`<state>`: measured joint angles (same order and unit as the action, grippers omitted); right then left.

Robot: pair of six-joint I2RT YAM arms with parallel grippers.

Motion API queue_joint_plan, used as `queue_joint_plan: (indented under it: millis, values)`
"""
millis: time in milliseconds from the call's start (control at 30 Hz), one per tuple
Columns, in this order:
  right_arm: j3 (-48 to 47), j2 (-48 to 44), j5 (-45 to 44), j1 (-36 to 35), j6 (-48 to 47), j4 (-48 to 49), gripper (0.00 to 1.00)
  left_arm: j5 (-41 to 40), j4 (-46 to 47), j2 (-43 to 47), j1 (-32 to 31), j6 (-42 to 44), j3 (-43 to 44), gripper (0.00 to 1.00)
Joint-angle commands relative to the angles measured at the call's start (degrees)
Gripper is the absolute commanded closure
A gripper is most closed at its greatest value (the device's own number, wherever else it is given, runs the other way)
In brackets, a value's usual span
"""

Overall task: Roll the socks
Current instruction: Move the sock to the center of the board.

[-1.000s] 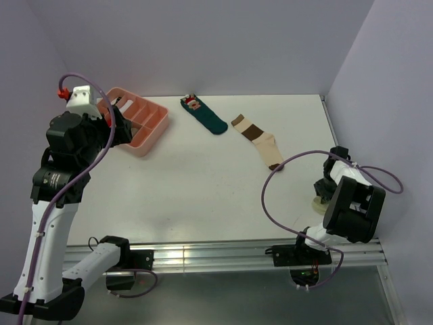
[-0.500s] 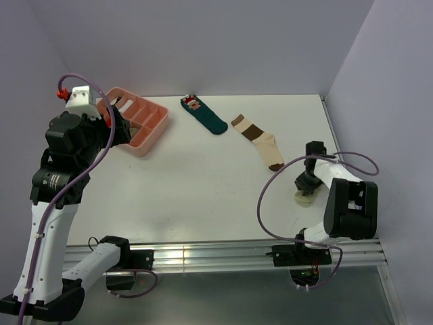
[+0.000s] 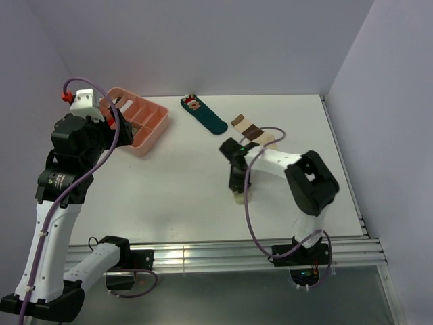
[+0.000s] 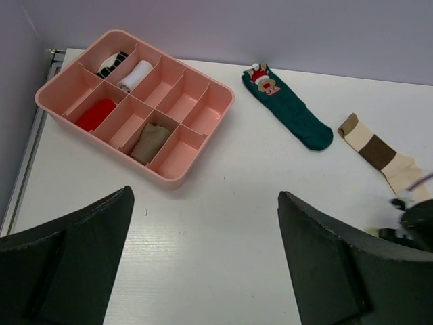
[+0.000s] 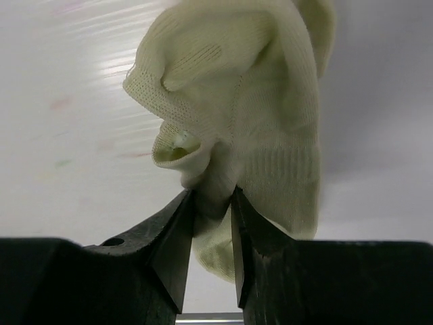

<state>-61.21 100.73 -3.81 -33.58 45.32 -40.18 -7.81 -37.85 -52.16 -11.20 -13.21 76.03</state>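
White tabletop (image 3: 169, 196) under plain lilac walls. Finds the right gripper (image 3: 238, 188) at mid-table now, swung in from the far right edge within the last second. Brings along a pale sock (image 5: 264, 122), pinched by one fold of knit between jaws drawn nearly together, with most of the fabric bunched beyond the fingertips. Appears from above to hang right at the surface, though hard to say whether touching or just clear of it. Leaves the banded sock (image 4: 375, 150) flat and unrolled toward the back right, close behind the right arm and not shifted. Leaves the teal sock (image 4: 298, 118) beside it alone as well; still to be rolled.

Keeps the left gripper (image 4: 204, 196) raised over the left side as before, jaws spread wide and holding nothing. Looks down from there on the pink tray (image 4: 177, 179), with small bundles already in several compartments.

Means, by the look of it, a sock carried into open working space within reach of both arms. Counts as positioning only: no rolling begun on the pale sock, none on the banded one. Calls next, probably, for spreading the fabric flat before letting go; risks a crumpled heap otherwise, and a poor start for any roll.
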Motion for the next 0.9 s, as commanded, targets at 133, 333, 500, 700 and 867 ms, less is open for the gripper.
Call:
queue_joint_plan:
  millis: [133, 333, 500, 700, 867]
  values:
    - [-20.4, 18.0, 6.8, -14.0, -12.5, -0.2, 0.66, -0.6, 3.9, 1.5, -0.2, -0.7, -3.2, 0.01]
    - [-28.9, 19.4, 4.4, -14.1, -25.9, -0.9, 0.62, 0.7, 7.6, 3.3, -0.1, -2.3, -9.4, 0.01]
    - [-30.8, 13.0, 4.3, -14.0, -32.3, -0.2, 0.52, 6.2, 11.4, 3.9, -0.1, -2.8, -15.0, 0.01]
    - [-25.2, 0.2, 5.6, -12.7, -32.8, 2.7, 0.31, 8.5, 16.4, 3.7, -4.7, -1.2, -19.9, 0.03]
    - [-10.0, -13.5, 5.1, -5.7, -25.4, 9.0, 0.28, 8.1, 20.7, 1.6, -12.5, 0.0, -22.9, 0.03]
